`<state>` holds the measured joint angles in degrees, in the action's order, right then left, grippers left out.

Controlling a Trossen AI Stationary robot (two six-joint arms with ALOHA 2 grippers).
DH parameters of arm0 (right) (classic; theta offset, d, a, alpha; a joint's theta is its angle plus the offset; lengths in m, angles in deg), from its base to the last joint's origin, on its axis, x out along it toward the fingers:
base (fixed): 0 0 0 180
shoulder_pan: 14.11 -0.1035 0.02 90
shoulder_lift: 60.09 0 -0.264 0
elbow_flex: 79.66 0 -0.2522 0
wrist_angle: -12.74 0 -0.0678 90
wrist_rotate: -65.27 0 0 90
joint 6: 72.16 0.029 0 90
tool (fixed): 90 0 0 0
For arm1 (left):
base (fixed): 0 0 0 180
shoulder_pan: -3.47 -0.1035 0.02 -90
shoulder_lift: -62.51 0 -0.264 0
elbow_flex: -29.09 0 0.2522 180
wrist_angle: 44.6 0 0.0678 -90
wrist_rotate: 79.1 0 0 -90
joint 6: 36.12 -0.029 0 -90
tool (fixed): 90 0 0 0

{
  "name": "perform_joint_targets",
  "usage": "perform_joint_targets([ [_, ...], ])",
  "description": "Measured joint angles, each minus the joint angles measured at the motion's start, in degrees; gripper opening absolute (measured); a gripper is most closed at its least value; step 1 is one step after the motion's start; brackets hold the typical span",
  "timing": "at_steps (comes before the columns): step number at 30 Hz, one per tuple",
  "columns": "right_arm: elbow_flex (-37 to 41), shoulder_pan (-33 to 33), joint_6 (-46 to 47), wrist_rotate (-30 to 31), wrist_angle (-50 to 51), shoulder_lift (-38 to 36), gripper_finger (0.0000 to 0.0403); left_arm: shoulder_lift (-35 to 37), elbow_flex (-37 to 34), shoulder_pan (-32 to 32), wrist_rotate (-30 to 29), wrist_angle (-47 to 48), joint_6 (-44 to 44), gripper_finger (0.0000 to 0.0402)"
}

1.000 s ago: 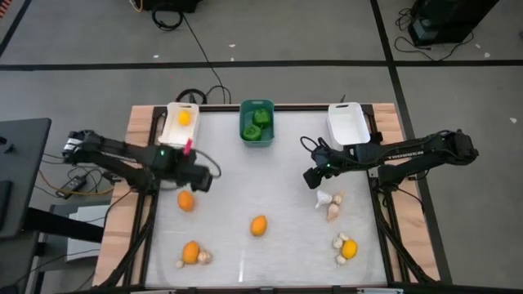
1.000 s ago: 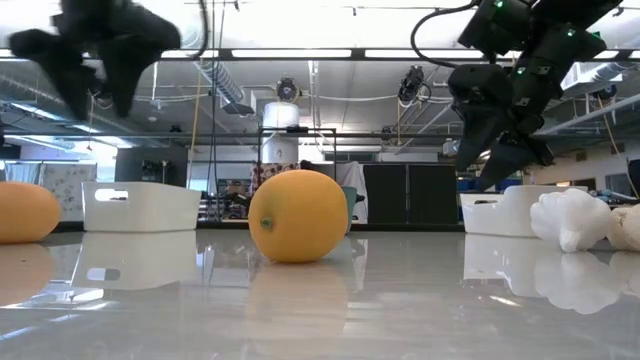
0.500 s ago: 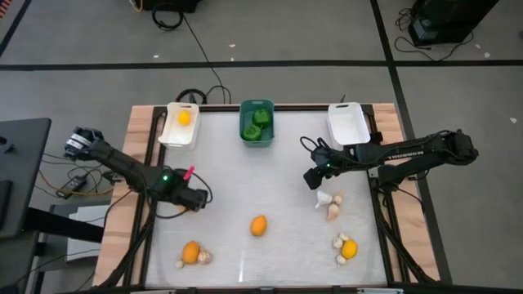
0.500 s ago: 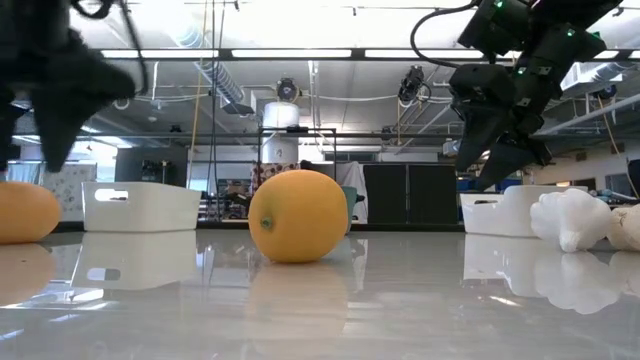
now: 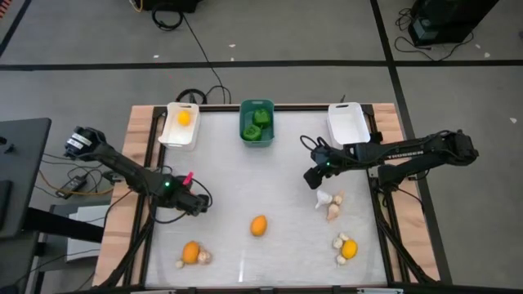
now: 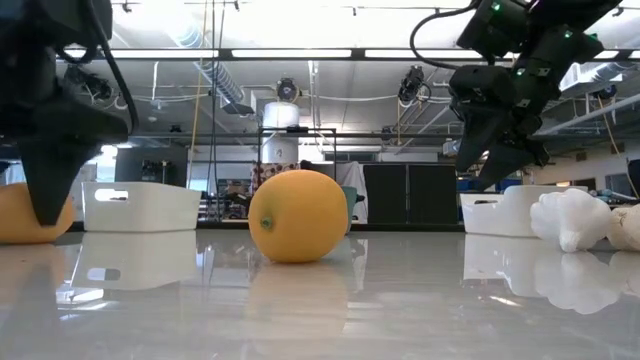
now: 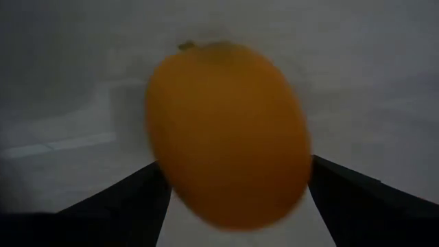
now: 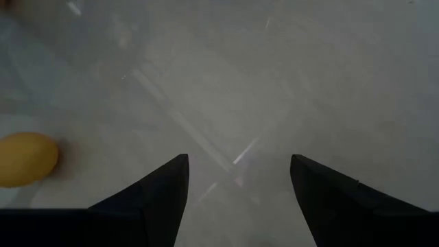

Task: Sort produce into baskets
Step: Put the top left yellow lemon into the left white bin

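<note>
My left gripper (image 5: 194, 204) is open and low at the table's left, and it hides an orange fruit from above. In the left wrist view this orange (image 7: 230, 134) sits on the table between my two fingers (image 7: 130, 202). It also shows in the low view (image 6: 12, 215). My right gripper (image 5: 313, 177) is open and empty above the table at the right, just beyond a white garlic bulb (image 5: 326, 198). A white basket (image 5: 173, 131) holds a yellow fruit (image 5: 185, 118). A teal basket (image 5: 257, 135) holds green peppers (image 5: 260, 117). The other white basket (image 5: 346, 124) is empty. My left gripper comes at the orange from above, with one finger at each side of its widest part (image 7: 302, 171). The orange rests on the table. I cannot tell whether the fingers touch it.
An orange (image 5: 258, 225) lies mid-table. Another orange (image 5: 190, 251) with small garlic bulbs (image 5: 204, 257) lies near the front left. A yellow fruit (image 5: 349, 248) with garlic (image 5: 339, 241) lies at the front right. A beige bulb (image 5: 333, 211) lies by the white one. The baskets line the far edge.
My left gripper has gone toward the table's near edge and down onto the left orange. That orange lay in plain view from above and is now under the gripper. It has stayed in its place.
</note>
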<state>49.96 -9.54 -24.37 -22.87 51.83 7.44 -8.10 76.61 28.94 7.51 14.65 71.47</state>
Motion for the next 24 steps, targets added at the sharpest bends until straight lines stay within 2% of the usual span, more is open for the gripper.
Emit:
perform_joint_targets([
  [19,0.00,1.84,-2.66,-2.36,-0.29,0.00,0.0265,0.00,-1.75,-1.68,-6.21,-3.19,-1.28,0.0334],
  [24,0.00,3.33,-4.19,-3.46,-1.26,0.00,0.0265,0.00,-1.75,-3.54,-6.45,-3.26,-3.79,0.0305],
])
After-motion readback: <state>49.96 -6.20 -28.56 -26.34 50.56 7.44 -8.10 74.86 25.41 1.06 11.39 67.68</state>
